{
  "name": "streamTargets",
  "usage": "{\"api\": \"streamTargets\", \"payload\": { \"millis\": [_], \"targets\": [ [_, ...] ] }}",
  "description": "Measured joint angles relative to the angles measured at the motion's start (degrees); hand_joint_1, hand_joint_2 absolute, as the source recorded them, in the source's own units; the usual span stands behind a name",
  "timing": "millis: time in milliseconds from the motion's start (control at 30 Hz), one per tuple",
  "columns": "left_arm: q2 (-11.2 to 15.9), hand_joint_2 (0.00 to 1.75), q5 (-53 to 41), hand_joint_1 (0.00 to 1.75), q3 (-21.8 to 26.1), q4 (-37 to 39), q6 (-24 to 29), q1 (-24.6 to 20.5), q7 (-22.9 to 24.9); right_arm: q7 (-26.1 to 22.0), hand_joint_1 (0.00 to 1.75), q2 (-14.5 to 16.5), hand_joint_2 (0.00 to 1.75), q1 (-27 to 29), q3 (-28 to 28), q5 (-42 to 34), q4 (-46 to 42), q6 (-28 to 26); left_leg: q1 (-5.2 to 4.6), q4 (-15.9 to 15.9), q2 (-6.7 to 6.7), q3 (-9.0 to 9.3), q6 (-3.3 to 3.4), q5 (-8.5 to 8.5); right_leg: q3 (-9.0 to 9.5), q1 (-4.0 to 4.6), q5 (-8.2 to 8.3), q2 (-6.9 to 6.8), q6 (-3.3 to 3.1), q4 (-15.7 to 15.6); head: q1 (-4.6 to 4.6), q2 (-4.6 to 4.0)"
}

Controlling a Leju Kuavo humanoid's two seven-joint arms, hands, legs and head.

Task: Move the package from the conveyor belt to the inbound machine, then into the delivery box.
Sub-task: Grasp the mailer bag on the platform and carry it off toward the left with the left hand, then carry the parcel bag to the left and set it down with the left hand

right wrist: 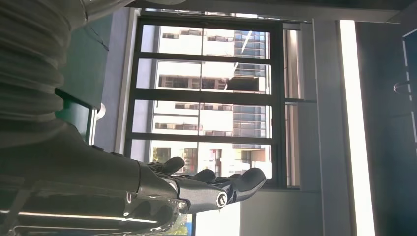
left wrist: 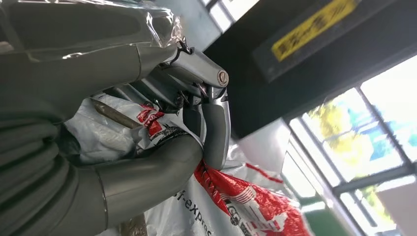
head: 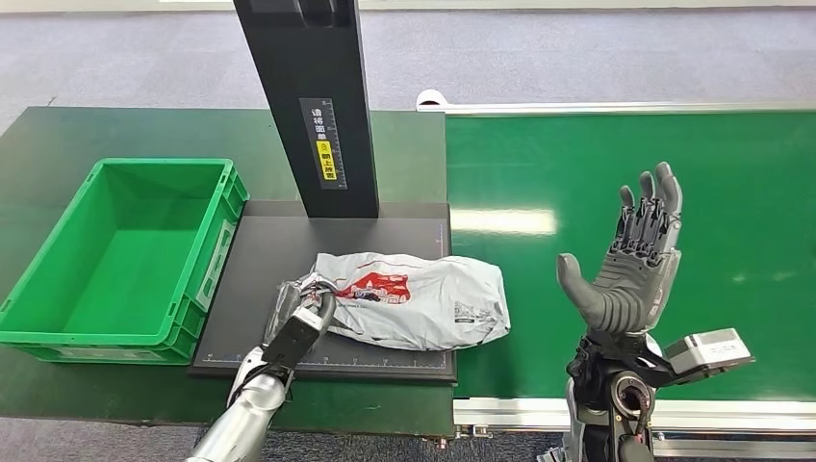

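We are gripping the package [head: 414,298] on the machine [head: 327,289] with the left hand [head: 300,327]; right hand [head: 630,265] raised spread, empty. Next: lifting into the box [head: 115,337].

Lighting: bright, even, from overhead; pale rectangular glare patch on the flat green conveyor belt [head: 616,192]; soft shadows under the open green plastic crate [head: 125,260] and the crinkled white-and-red plastic package [head: 414,298]. Head view: sharp, mild bending at edges. Left wrist view: grey left hand [left wrist: 196,98] close and soft-focused; windows beyond overexposed. Right wrist view: grey right hand [right wrist: 206,187] dim and backlit against bright gridded window [right wrist: 206,98]; white light strip blown out
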Motion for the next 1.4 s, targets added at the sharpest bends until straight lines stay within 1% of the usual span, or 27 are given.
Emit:
{"api": "streamTargets", "payload": {
  "millis": [100,200,300,467,567,667,733,767,833,900,1000,1100,1233,1400],
  "targets": [
    [0.69,1.75,0.65,1.75,-2.66,-5.26,5.21,1.81,-0.01,0.00,0.00,0.06,1.75,0.00,-0.14,-0.02,0.29,-0.01,0.00,0.00,0.00,0.00,0.00,0.00,-0.01,0.00,0.00,0.00,0.00,0.00,0.00,0.00],
    [1.69,1.75,0.96,1.75,-5.80,-13.17,9.03,4.06,-0.04,0.00,0.00,0.11,1.75,0.13,-0.43,-0.03,0.38,0.06,0.00,0.00,0.00,-0.01,0.00,0.00,-0.02,0.00,0.00,0.00,0.00,-0.01,-0.01,-0.01],
    [2.60,1.75,1.05,1.75,-8.59,-19.82,10.50,5.46,-0.09,0.00,0.00,0.15,1.75,0.25,-0.72,-0.04,0.38,0.17,0.00,0.00,-0.01,-0.03,0.00,-0.01,-0.02,0.00,-0.01,-0.02,0.00,-0.01,-0.01,0.00],
    [3.54,1.75,1.28,1.75,-10.93,-25.73,11.27,6.86,-0.09,0.00,0.00,0.17,1.75,0.34,-1.03,0.00,0.37,0.30,0.00,0.00,0.00,0.00,0.00,0.00,-0.02,0.00,0.00,0.00,0.00,-0.01,-0.01,-0.01],
    [4.53,1.75,2.52,1.75,-12.83,-31.67,14.23,7.84,-0.09,0.00,0.00,0.17,1.75,0.96,-1.54,0.05,0.31,0.30,0.00,0.00,0.00,0.00,0.00,0.00,-0.02,0.00,0.00,-0.01,0.00,-0.01,-0.01,0.00],
    [5.38,1.75,4.15,1.75,-13.08,-37.61,17.84,7.75,-0.09,0.00,0.00,0.17,1.75,1.90,-2.23,0.03,0.21,0.45,0.00,0.00,0.00,-0.02,0.00,0.00,-0.03,0.00,-0.01,-0.01,0.00,-0.01,-0.01,0.00],
    [5.90,1.75,7.29,1.75,-11.23,-38.71,17.37,6.41,-0.09,0.00,0.00,0.18,1.75,2.32,-2.67,0.02,0.15,0.66,0.00,-0.01,0.00,-0.02,-0.01,0.01,-0.03,0.00,-0.01,-0.01,0.00,-0.01,0.01,0.00],
    [6.16,1.75,9.70,1.75,-9.45,-38.17,15.92,5.10,-0.06,0.00,0.00,0.22,1.75,2.45,-2.86,0.02,0.14,0.72,0.01,-0.01,0.00,-0.01,-0.02,0.02,-0.03,0.00,0.00,-0.01,-0.01,-0.01,0.01,0.00],
    [6.86,1.75,15.02,1.75,-4.40,-34.91,12.05,1.31,0.03,0.00,0.00,0.38,1.75,2.62,-3.17,0.00,0.13,0.79,0.02,-0.02,0.02,0.02,-0.08,0.08,-0.03,0.02,0.06,0.00,-0.09,0.00,-0.01,-0.01],
    [8.05,1.75,18.11,1.75,1.45,-28.76,9.43,-3.35,0.10,0.00,0.00,0.50,1.75,2.79,-3.52,-0.17,0.12,0.98,0.06,-0.03,0.05,0.03,-0.16,0.19,-0.04,0.06,0.13,0.02,-0.19,0.02,-0.01,-0.01],
    [10.34,1.75,19.26,1.75,9.43,-17.26,8.63,-10.04,0.12,0.00,0.00,0.69,1.75,2.93,-4.26,-0.42,0.14,1.63,0.09,-0.03,0.17,0.04,-0.22,0.29,-0.08,0.09,0.23,0.13,-0.28,0.09,0.01,-0.01],
    [12.04,1.75,19.60,1.75,15.38,-8.70,8.90,-13.77,0.11,0.00,0.00,0.81,1.75,3.17,-4.98,-0.46,0.14,1.96,0.09,-0.02,0.30,0.03,-0.23,0.29,-0.17,0.09,0.28,0.27,-0.29,0.11,0.00,0.00],
    [13.11,1.75,19.17,1.75,19.26,-2.03,9.07,-15.69,0.08,0.00,0.00,0.94,1.75,3.35,-5.65,-0.38,0.14,2.39,0.08,-0.02,0.28,-0.06,-0.23,0.29,-0.21,0.08,0.26,0.26,-0.28,0.10,0.02,0.00],
    [13.49,1.75,18.55,1.75,21.23,2.40,9.64,-17.46,0.00,0.00,0.00,1.10,1.75,3.50,-6.08,-0.35,0.14,2.78,0.07,-0.02,0.26,-0.08,-0.23,0.27,-0.22,0.07,0.26,0.26,-0.28,0.08,0.01,0.00]
  ]
}}
